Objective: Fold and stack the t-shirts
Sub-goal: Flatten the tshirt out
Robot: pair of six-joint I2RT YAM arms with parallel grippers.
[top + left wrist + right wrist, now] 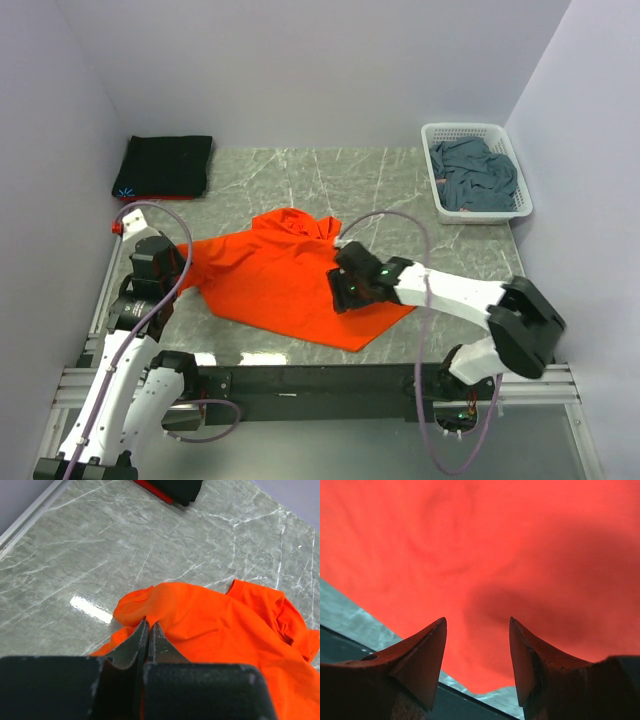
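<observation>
Spread rumpled across the middle of the marble table (300,170), an orange t-shirt (280,285), near hem slanting close to the table's front edge, collar bunched toward the back. Pinched shut on the shirt's left sleeve edge, the left gripper (148,625), cloth drawn up into a small peak at the tips. Low over the shirt's right part, the right gripper (477,650), jaws spread apart with nothing between them, only orange cloth beyond. Open marble behind the shirt and to its right, reaching to the back wall. Folded flat in the far left corner, a black t-shirt (165,165), a thin red edge showing under its near side. In the far right corner, close to the side wall, a white lattice basket (470,128) with a blue-grey t-shirt (475,175) heaped inside.
</observation>
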